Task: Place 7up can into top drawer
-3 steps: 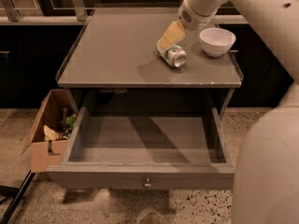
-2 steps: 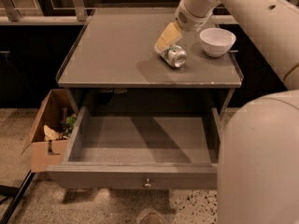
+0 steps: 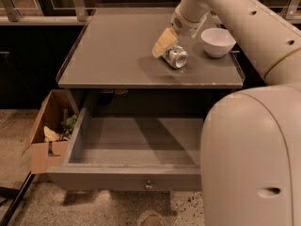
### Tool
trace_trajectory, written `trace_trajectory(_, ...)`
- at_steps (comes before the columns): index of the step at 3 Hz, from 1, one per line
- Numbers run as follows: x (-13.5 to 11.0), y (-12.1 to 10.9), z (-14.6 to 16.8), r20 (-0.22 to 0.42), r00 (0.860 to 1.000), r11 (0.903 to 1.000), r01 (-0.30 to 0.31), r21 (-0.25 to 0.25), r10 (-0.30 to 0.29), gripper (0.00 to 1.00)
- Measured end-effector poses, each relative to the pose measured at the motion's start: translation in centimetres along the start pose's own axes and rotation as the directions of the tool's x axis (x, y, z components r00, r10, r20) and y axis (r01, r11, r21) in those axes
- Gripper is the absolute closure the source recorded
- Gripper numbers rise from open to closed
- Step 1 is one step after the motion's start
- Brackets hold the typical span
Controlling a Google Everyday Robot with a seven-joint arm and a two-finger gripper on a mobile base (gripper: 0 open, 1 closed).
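The 7up can (image 3: 176, 56) lies on its side on the grey countertop (image 3: 117, 55), its shiny metal end facing the camera. My gripper (image 3: 167, 47) reaches down from the upper right and sits right at the can's back left side, touching or nearly touching it. The top drawer (image 3: 136, 147) is pulled wide open below the counter and is empty inside. Its flat front panel carries a small round knob (image 3: 148, 185).
A white bowl (image 3: 217, 41) stands on the counter just right of the can. A brown cardboard box (image 3: 49, 133) with scraps sits on the floor left of the drawer. My arm and body (image 3: 254, 149) fill the right side of the view.
The gripper has lowered slightly and come closer onto the can. The can has stayed in the same spot on the counter. My arm covers more of the right side.
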State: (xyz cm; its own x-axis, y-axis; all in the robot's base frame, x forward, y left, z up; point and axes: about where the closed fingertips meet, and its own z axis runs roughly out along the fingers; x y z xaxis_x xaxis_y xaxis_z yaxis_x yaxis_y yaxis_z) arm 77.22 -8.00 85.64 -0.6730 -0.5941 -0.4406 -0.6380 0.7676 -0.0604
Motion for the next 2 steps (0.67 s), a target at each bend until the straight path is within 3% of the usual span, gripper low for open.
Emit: trace_trajectory(2,0.7,0.1,2.5,-0.047,0.999,0.9993,-0.023,-0.031,0.022,0.00)
